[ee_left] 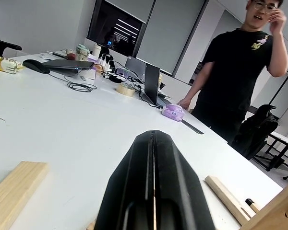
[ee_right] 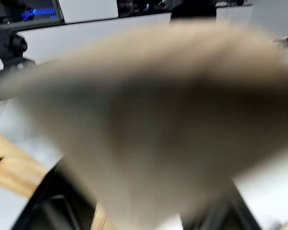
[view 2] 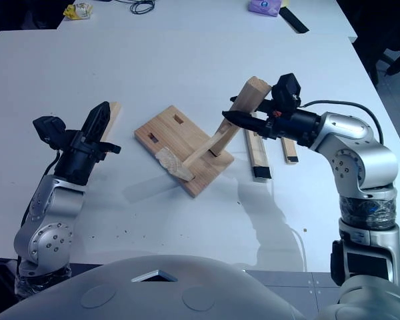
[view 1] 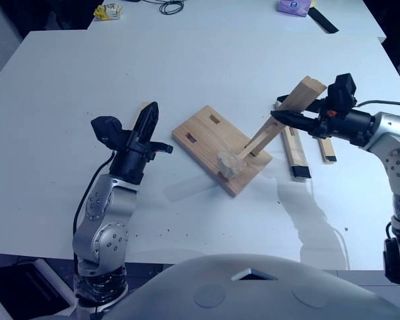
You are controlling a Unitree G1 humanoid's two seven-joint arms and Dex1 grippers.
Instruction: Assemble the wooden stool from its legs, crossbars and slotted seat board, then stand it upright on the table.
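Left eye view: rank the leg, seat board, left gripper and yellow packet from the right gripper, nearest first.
1. leg, between the right gripper's part-open jaws.
2. seat board, on the table just to the gripper's left.
3. left gripper, past the board's left side.
4. yellow packet, at the far left corner.

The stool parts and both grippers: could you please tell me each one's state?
Seat board: flat on the table, slots up.
Leg: tilted, lower end in the board, not held.
Right gripper: jaws part open around the leg.
Left gripper: jaws shut, empty.
Three spare bars: flat on the table beside the board.
Pale block: top end of a second leg standing in the board.
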